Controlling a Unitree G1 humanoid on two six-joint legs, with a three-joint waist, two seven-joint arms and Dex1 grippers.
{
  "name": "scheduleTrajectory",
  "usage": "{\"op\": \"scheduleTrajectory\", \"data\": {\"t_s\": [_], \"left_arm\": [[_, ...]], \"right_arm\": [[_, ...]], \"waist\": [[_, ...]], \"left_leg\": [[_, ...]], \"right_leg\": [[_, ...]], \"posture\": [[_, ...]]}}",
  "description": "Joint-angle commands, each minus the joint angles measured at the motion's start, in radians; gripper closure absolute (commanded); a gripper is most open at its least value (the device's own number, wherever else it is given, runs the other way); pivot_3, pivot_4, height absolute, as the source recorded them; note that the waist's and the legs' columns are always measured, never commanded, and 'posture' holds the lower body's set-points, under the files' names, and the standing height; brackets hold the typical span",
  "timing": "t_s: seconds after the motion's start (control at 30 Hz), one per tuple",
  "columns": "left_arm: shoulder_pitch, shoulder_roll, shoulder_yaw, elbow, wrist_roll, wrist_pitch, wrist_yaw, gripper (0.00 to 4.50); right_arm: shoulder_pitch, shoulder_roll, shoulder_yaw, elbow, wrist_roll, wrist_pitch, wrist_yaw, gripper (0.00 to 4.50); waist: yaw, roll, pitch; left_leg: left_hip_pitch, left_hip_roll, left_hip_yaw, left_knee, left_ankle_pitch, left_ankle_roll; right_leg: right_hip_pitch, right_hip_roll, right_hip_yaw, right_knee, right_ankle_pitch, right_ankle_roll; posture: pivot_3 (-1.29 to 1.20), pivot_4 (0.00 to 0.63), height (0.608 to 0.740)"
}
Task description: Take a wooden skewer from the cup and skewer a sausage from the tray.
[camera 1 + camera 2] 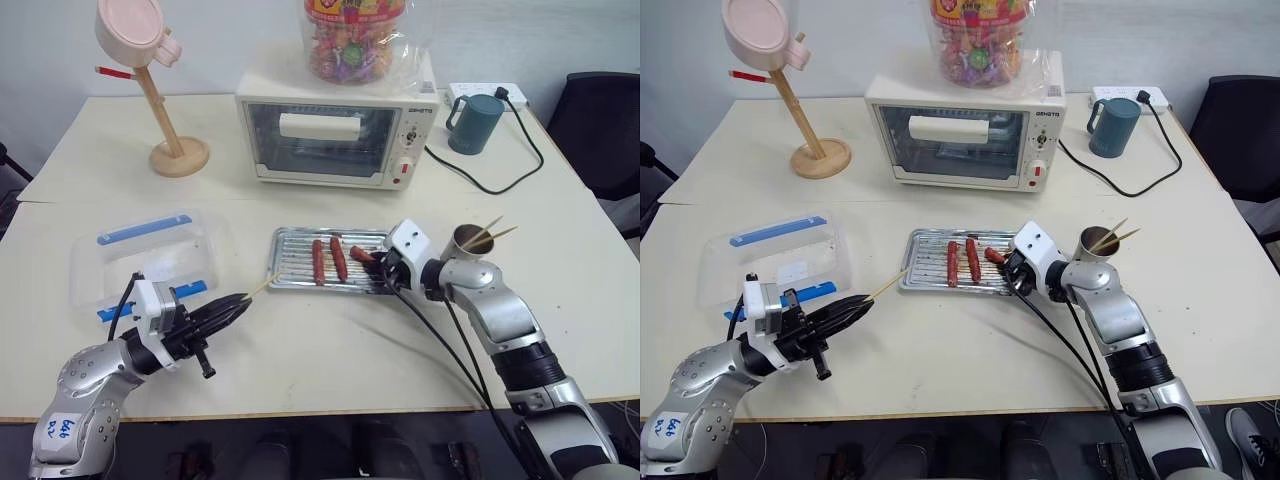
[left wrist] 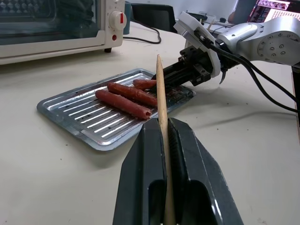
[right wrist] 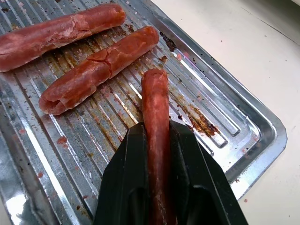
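Left end effector (image 1: 232, 303): clenched on the wooden skewer (image 1: 262, 286), which runs out between its fingers with the pointed end aimed at the tray's near-left corner. Held level and off the bench (image 1: 320, 350), probably so the point stays lined up for the stab.

Right end effector (image 3: 158, 140): closed around the end of one sausage (image 3: 156, 101), the fingers pressing it from both sides. The sausage lies lengthwise between the fingers, its far end sticking out over the tray. I judge the grip is meant to steady or lift it so the skewer can be driven in along its length.

Tray (image 1: 290, 282): on the bench in front of the toaster oven (image 1: 335, 130), between the two arms. It holds three sausages: the gripped one at its right end, and two others (image 1: 328, 260) lying side by side nearer the middle, both with cracked skins. Grease marks and crumbs sit in the ridges.

Cup (image 1: 465, 241): just right of the tray, close behind the right wrist, with at least two more skewers leaning out of it.

Clear plastic box (image 1: 140, 255): left of the tray, lid with blue clips on; contents not readable.

Step in hand: skewer already taken; sausage gripped, not yet pierced; skewer tip and sausage well apart.
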Motion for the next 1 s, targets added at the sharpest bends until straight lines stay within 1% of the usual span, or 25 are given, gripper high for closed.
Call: {"op": "scheduleTrajectory", "data": {"t_s": [0.03, 0.1, 0.2, 0.3, 0.4, 0.5, 0.57, 0.67, 0.73, 1.0], "left_arm": [[-0.004, 0.005, 0.010, -0.036, -0.020, 0.000, -0.002, 4.50], [-0.005, 0.005, 0.009, -0.035, -0.018, -0.002, -0.001, 4.50], [-0.010, 0.010, 0.011, -0.039, -0.016, -0.003, -0.002, 4.50], [-0.025, 0.031, 0.017, -0.054, -0.024, 0.009, -0.011, 4.50], [-0.036, 0.074, 0.014, -0.062, -0.021, 0.018, -0.051, 4.50], [-0.054, 0.162, 0.002, -0.070, -0.020, 0.034, -0.137, 4.50], [-0.078, 0.212, -0.011, -0.067, -0.030, 0.051, -0.190, 4.50], [-0.132, 0.266, -0.044, -0.052, -0.036, 0.071, -0.266, 4.50], [-0.172, 0.281, -0.064, -0.034, -0.046, 0.090, -0.295, 4.50], [-0.255, 0.266, -0.122, -0.003, -0.029, 0.101, -0.340, 4.50]], "right_arm": [[-0.007, -0.004, -0.013, -0.018, -0.006, -0.008, -0.004, 4.21], [-0.007, -0.010, -0.023, -0.024, 0.000, -0.029, 0.003, 4.21], [-0.010, -0.040, -0.049, -0.065, 0.038, -0.068, 0.061, 4.21], [-0.014, -0.109, -0.082, -0.158, 0.113, -0.069, 0.176, 4.21], [-0.007, -0.182, -0.109, -0.238, 0.191, -0.053, 0.289, 4.21], [0.022, -0.280, -0.118, -0.334, 0.293, -0.008, 0.444, 4.21], [0.036, -0.323, -0.114, -0.377, 0.340, 0.023, 0.501, 4.21], [0.057, -0.364, -0.104, -0.414, 0.382, 0.048, 0.559, 4.21], [0.062, -0.371, -0.098, -0.423, 0.392, 0.043, 0.579, 4.21], [0.041, -0.366, -0.061, -0.442, 0.395, 0.068, 0.595, 4.21]], "waist": [[0.000, 0.000, 0.000], [0.000, 0.000, 0.000], [0.000, 0.000, 0.000], [0.001, 0.000, 0.000], [0.003, 0.000, 0.000], [0.003, 0.000, 0.000], [0.003, 0.000, 0.000], [0.003, 0.000, 0.000], [0.003, 0.000, 0.000], [0.004, 0.000, 0.000]], "left_leg": [[0.000, 0.000, 0.000, 0.000, 0.000, 0.000], [0.000, 0.000, 0.000, 0.000, 0.000, 0.000], [0.000, 0.000, 0.000, 0.000, 0.000, 0.000], [0.000, 0.000, 0.000, 0.000, 0.000, 0.000], [-0.001, 0.000, 0.000, 0.000, 0.000, 0.000], [0.000, 0.000, 0.000, 0.000, 0.000, 0.000], [0.000, 0.001, -0.001, -0.001, 0.000, 0.000], [0.000, 0.001, -0.001, -0.001, 0.000, 0.000], [0.000, 0.001, -0.001, -0.001, 0.000, 0.000], [0.000, 0.000, -0.001, -0.001, 0.000, 0.000]], "right_leg": [[0.000, 0.000, 0.000, 0.000, 0.000, 0.000], [0.000, 0.000, 0.000, 0.000, 0.000, 0.000], [0.000, 0.000, 0.000, 0.000, 0.000, 0.000], [0.000, 0.000, 0.000, 0.000, 0.000, 0.000], [0.000, 0.000, 0.000, 0.000, 0.000, 0.000], [0.000, 0.000, 0.000, -0.001, 0.000, 0.000], [0.001, 0.000, 0.000, -0.002, 0.000, 0.000], [0.001, 0.000, 0.000, -0.002, 0.000, 0.000], [0.001, 0.000, 0.000, -0.002, 0.000, 0.000], [0.001, 0.000, 0.000, -0.002, 0.000, 0.000]], "posture": [[0.00, 0.150, 0.740], [0.00, 0.150, 0.740], [0.00, 0.150, 0.740], [0.00, 0.150, 0.740], [0.00, 0.150, 0.740], [0.00, 0.150, 0.740], [0.00, 0.150, 0.740], [0.00, 0.150, 0.740], [0.00, 0.150, 0.740], [0.00, 0.150, 0.740]]}}
